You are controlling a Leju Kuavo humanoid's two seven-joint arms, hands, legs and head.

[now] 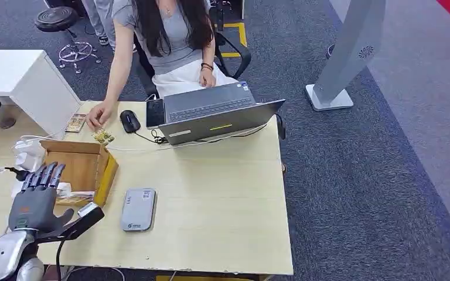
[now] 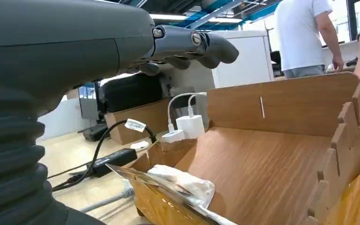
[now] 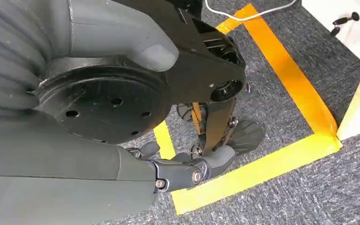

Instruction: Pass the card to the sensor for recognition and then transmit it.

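Facing sensor [image 1: 138, 209], unreadable printed label

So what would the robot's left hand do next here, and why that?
Probably lower the left hand into the wooden box to pick up a card. It hangs open over the box's near end, holding nothing, and card-like items in clear wrap lie just beneath. The grey sensor sits on the table beside the box, waiting.

Pale matt wood-grain table [image 1: 222, 199], brown plywood-look box [image 1: 82, 165] with notched edges, smooth grey plastic sensor [image 1: 138, 209], matt dark plastic left hand [image 1: 35, 196], rough grey carpet [image 1: 375, 175], glossy yellow floor tape [image 3: 281, 70]
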